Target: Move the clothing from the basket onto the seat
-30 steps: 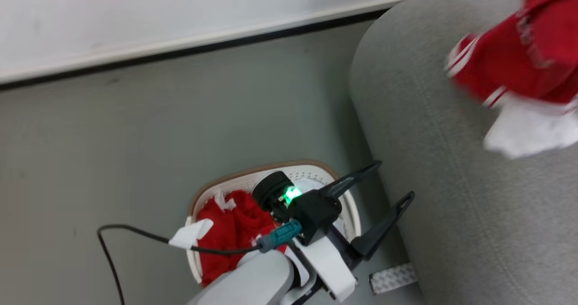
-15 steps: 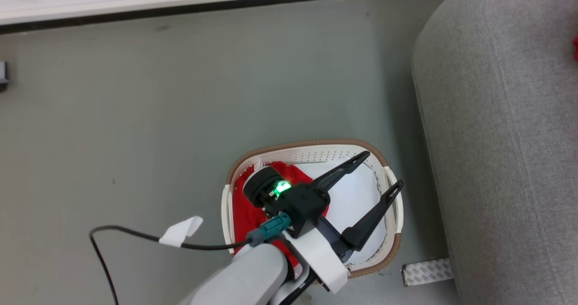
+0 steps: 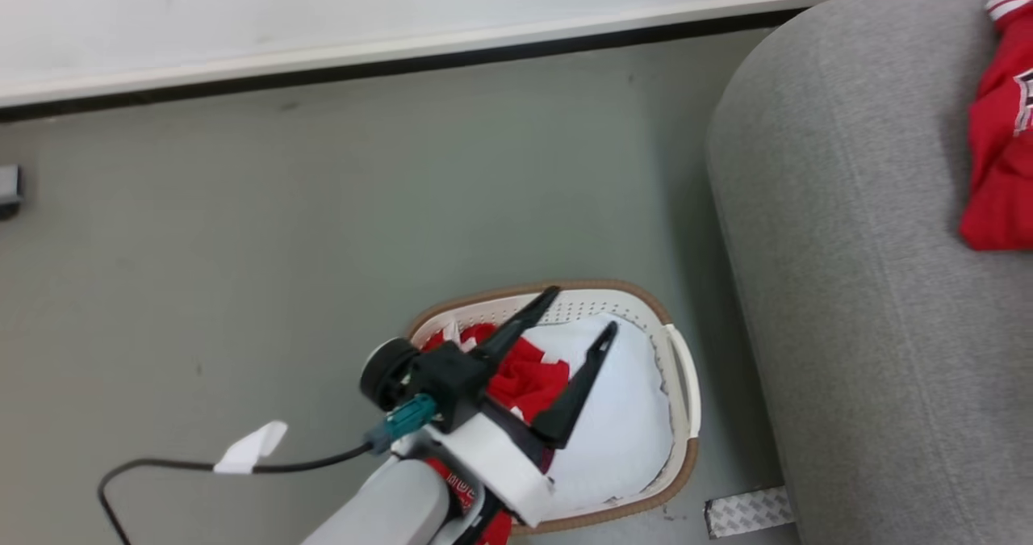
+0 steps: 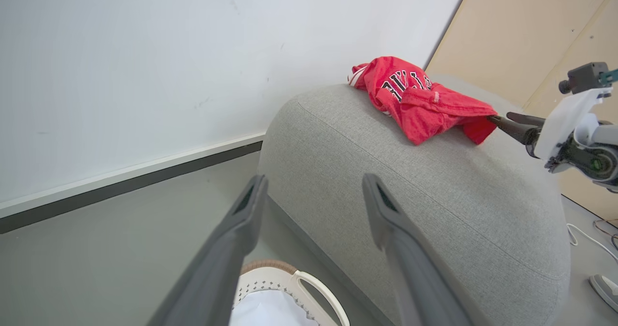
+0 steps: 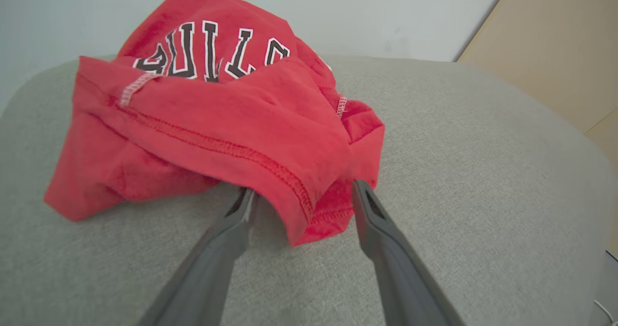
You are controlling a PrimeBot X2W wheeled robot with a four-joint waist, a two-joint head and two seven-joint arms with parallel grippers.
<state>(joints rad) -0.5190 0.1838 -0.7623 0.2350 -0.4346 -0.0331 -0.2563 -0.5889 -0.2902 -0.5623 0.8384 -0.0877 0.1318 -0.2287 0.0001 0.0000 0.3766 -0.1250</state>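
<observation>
— What's the room like?

— A grey-green floor (image 3: 282,206) runs under a white wall (image 3: 323,12) with a dark skirting strip. A light grey sofa (image 3: 847,327) stands at the right. The cream laundry basket (image 3: 684,383) sits on the floor just beside it.

— Where's the clothing?

— Split. A red jersey (image 5: 217,123) with dark, white-edged letters lies crumpled on top of the sofa. Another red garment (image 3: 524,375) lies in the basket next to something white (image 3: 625,424).

— And the grippers?

— The left gripper (image 3: 581,311) hangs over the basket, jaws wide apart, holding nothing. The right gripper (image 5: 304,190) sits low over the sofa, its fingers spread either side of the jersey's hem, not pinching it.
</observation>
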